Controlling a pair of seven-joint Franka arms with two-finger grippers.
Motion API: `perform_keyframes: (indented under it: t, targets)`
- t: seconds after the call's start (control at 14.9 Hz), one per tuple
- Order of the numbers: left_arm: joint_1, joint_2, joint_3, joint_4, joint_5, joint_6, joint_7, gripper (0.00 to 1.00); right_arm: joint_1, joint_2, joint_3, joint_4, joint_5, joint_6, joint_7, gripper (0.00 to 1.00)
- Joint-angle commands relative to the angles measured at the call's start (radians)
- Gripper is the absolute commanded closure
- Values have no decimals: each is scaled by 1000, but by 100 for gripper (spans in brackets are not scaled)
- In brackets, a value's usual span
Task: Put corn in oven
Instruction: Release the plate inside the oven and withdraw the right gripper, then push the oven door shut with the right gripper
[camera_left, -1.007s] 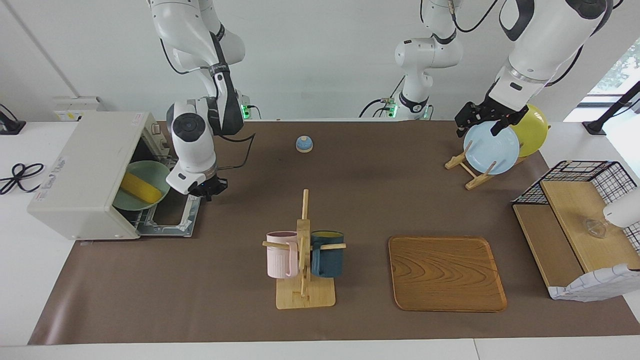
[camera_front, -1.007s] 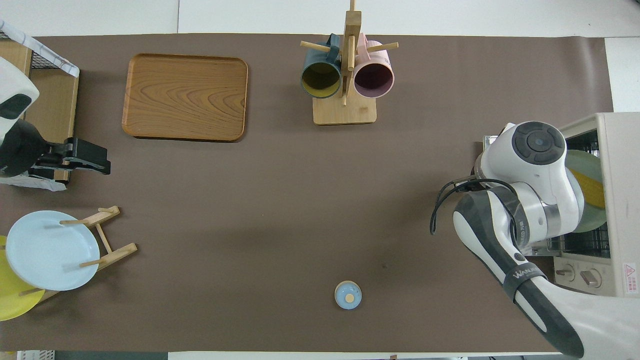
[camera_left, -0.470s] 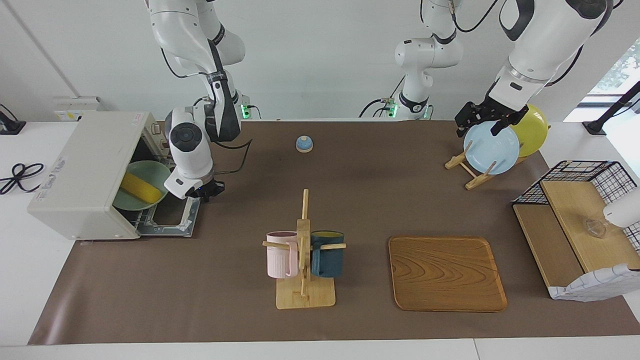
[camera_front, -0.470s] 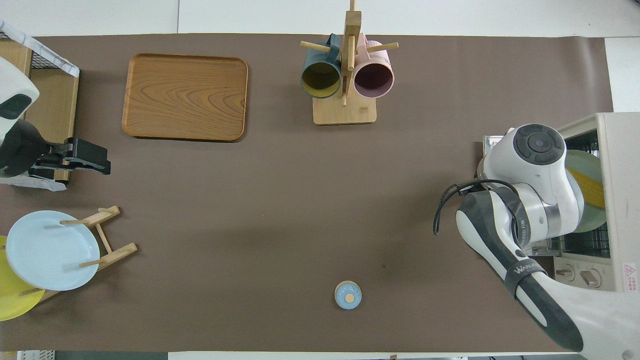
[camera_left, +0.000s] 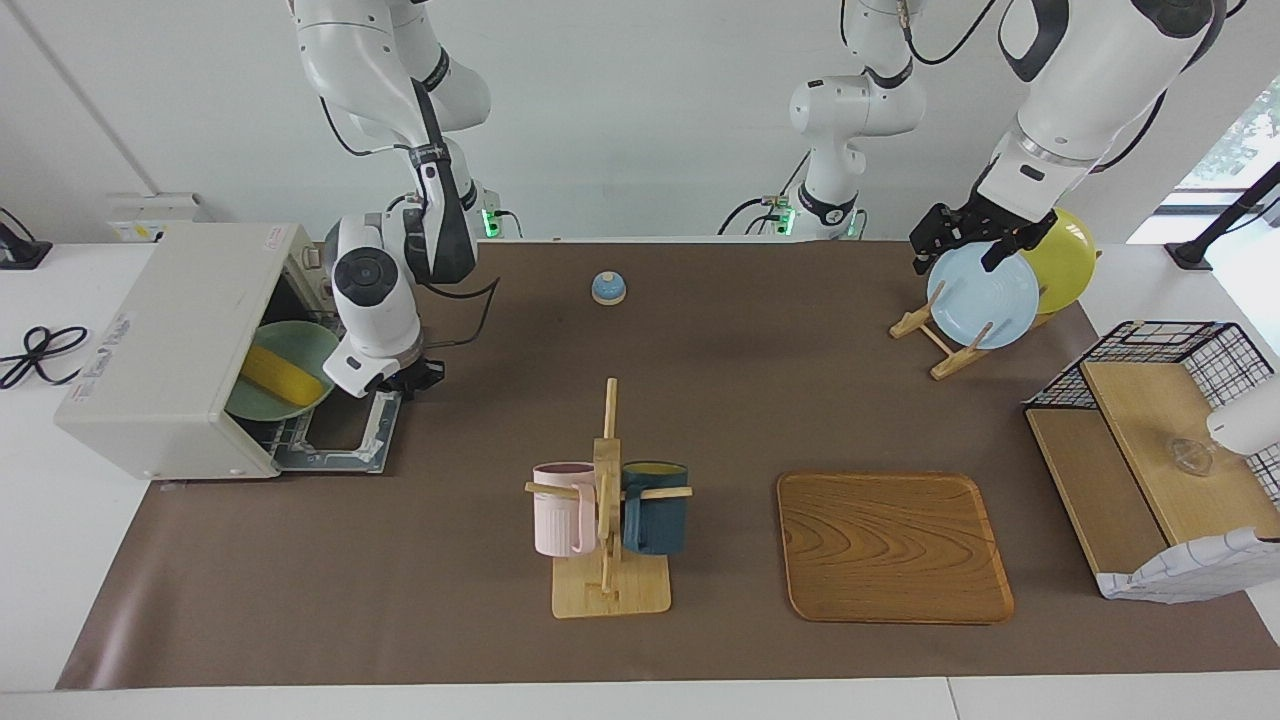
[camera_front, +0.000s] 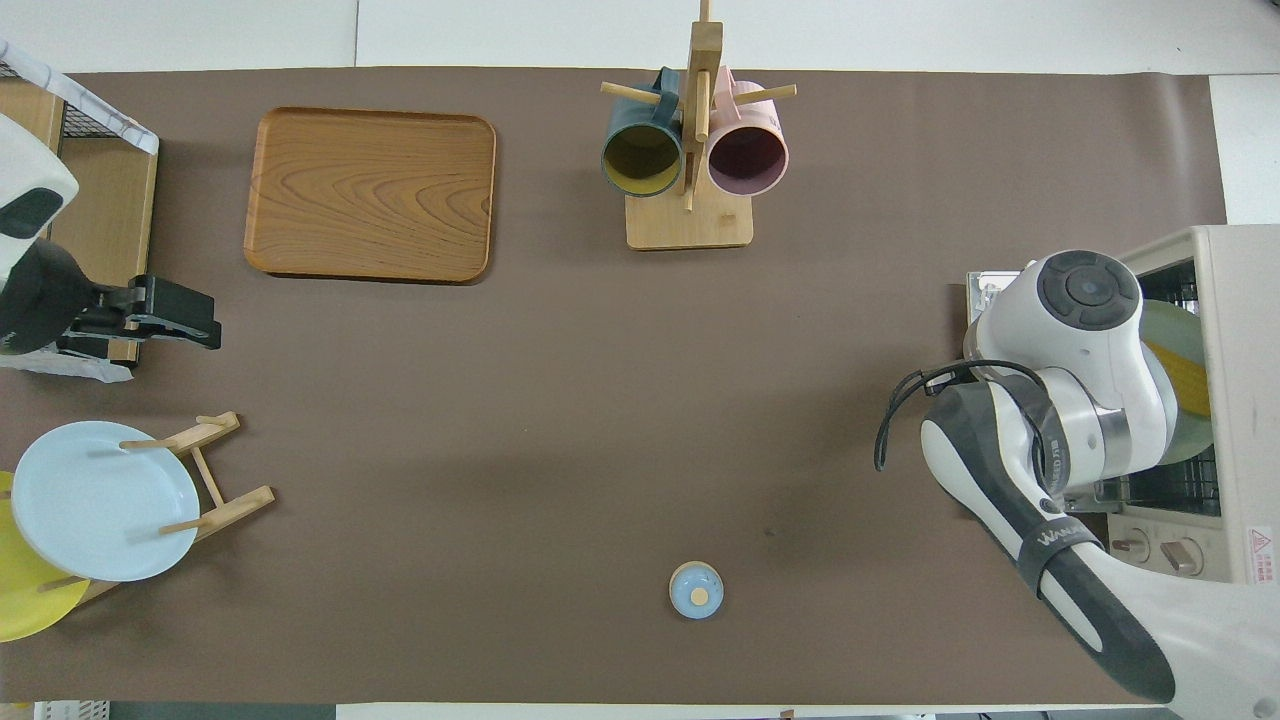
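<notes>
The corn (camera_left: 280, 375) lies on a pale green plate (camera_left: 305, 345) inside the off-white oven (camera_left: 170, 330) at the right arm's end of the table. The oven's door (camera_left: 345, 440) hangs open, flat on the table. In the overhead view the corn (camera_front: 1188, 372) shows only as a yellow strip past the right arm's wrist. My right gripper (camera_left: 408, 379) is shut and empty, low over the door's edge, beside the plate. My left gripper (camera_left: 962, 255) waits open and empty high up between the plate rack (camera_left: 935, 345) and the tray; the overhead view shows the left gripper (camera_front: 205, 325) too.
A mug rack (camera_left: 608, 560) with a pink and a dark blue mug stands mid-table. Toward the left arm's end are a wooden tray (camera_left: 893, 545), a light blue plate (camera_left: 982, 300), a yellow plate (camera_left: 1068, 258) and a wire shelf (camera_left: 1160, 440). A small blue bell (camera_left: 608, 288) sits near the robots.
My right hand has shifted a little toward the oven and the robots, staying shut. The corn, the plate and the left arm have not moved.
</notes>
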Motion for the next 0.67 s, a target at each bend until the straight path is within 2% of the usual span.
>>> perform_keyframes:
  t: [0.0, 0.27, 0.6]
  targets:
    - [10, -8, -6, 5, 17, -17, 2, 0, -31, -28, -7, 63, -50, -132, -99, 100]
    - [10, -8, -6, 5, 17, -17, 2, 0, -111, -40, -7, 192, -50, -283, -264, 100]
    - [10, -8, -6, 5, 17, -17, 2, 0, -177, -76, -7, 267, -48, -382, -398, 100]
